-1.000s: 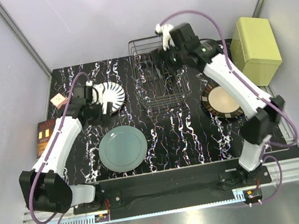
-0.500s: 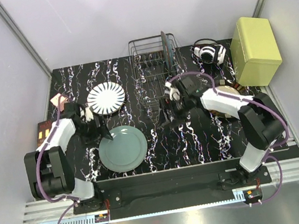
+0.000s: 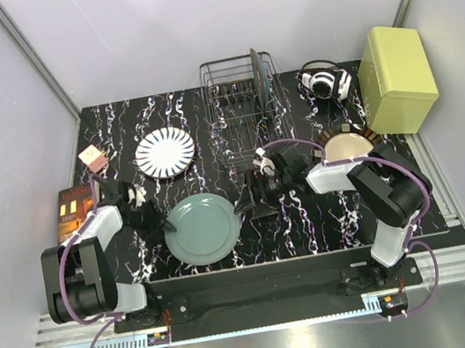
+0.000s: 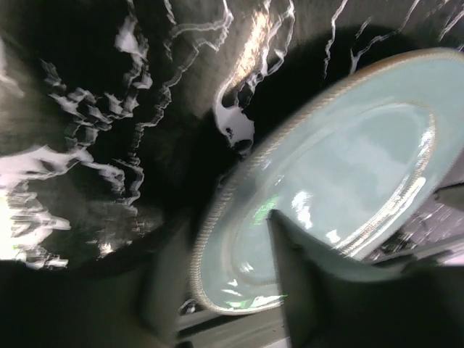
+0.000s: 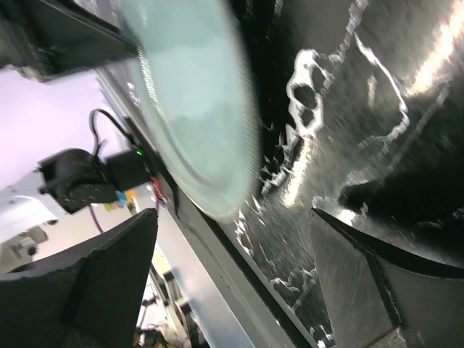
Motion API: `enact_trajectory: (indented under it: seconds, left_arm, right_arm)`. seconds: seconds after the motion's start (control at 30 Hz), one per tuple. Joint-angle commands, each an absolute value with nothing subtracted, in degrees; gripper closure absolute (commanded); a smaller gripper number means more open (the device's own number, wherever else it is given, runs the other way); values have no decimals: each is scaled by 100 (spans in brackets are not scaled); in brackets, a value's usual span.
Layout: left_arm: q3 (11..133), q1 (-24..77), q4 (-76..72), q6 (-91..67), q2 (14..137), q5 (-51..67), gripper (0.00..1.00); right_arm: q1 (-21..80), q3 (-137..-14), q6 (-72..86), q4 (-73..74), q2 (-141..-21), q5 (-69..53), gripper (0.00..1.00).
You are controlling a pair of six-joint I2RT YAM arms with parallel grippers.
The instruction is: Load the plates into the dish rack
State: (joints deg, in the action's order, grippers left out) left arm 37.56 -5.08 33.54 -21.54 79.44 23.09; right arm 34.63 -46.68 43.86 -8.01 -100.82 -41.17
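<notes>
A teal plate lies at the front of the table, its left side slightly raised. My left gripper is shut on its left rim; in the left wrist view one finger lies over the teal plate. My right gripper stands open at the plate's right edge, with nothing between its fingers. The striped white plate lies at the back left. A cream plate is partly hidden by the right arm. Another teal plate stands upright in the dish rack.
Headphones lie right of the rack, next to a yellow-green box. A small pink box and an orange-brown pad sit at the left table edge.
My left gripper came off the striped plate and closed on the teal plate's left rim, nudging it right. My right arm left the rack, where a teal plate now stands, and dropped to the front plate's right edge.
</notes>
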Motion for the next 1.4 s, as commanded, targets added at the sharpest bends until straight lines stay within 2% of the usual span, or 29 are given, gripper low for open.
enact_trajectory:
  seconds: [0.0,0.03,0.07,0.1,0.27,0.4,0.57,0.67,0.7,0.73,0.83,0.9,1.0,1.17,1.37]
  left_arm:
    - [3384,-457,2734,-2531,7936,3093,73]
    - [3323,-448,2699,-2592,8041,3268,80]
    - [3296,-440,2594,-2619,8094,3339,92]
    - [3278,-431,2532,-2619,8138,3392,99]
    - [3349,-343,2409,-2532,8455,3524,100]
    - [3313,-150,2347,-2443,8578,3541,100]
    - [3199,307,2364,-2522,8411,3709,100]
    - [3103,527,2338,-2593,8271,3788,100]
    - [3085,562,2338,-2628,8236,3805,100]
    - [3076,615,2347,-2645,8227,3832,100]
    - [3103,729,2364,-2663,8270,3990,100]
    - [3103,808,2399,-2646,8271,4043,100]
    - [3067,905,2400,-2646,8218,4078,100]
    - [3093,940,2443,-2742,8262,4551,100]
    - [2927,940,2716,-2812,7928,4974,100]
  right_arm:
    - [3533,-4361,4921,-1757,-10002,-4139,9]
    - [3559,-4238,5018,-1862,-9976,-4131,9]
    - [3577,-4028,5045,-2002,-9958,-4105,9]
    - [3586,-3938,5062,-2021,-9958,-4061,10]
    - [3709,-3613,5212,-2231,-10054,-4087,13]
    - [3700,-3752,5335,-2636,-10256,-3904,22]
    - [3709,-4130,5537,-2794,-10231,-3385,23]
    - [3683,-4192,5590,-2882,-10160,-3287,36]
    - [3648,-4184,5581,-2892,-10099,-3331,38]
    - [3639,-4157,5564,-2900,-10064,-3366,46]
    - [3612,-4070,5415,-2979,-9941,-3524,58]
    - [3621,-4052,5283,-3006,-9835,-3577,62]
    - [3621,-4139,5133,-3050,-9739,-3577,59]
    - [3464,-4114,5359,-3147,-9677,-3550,48]
    - [2884,-3235,5537,-3208,-9422,-4060,50]
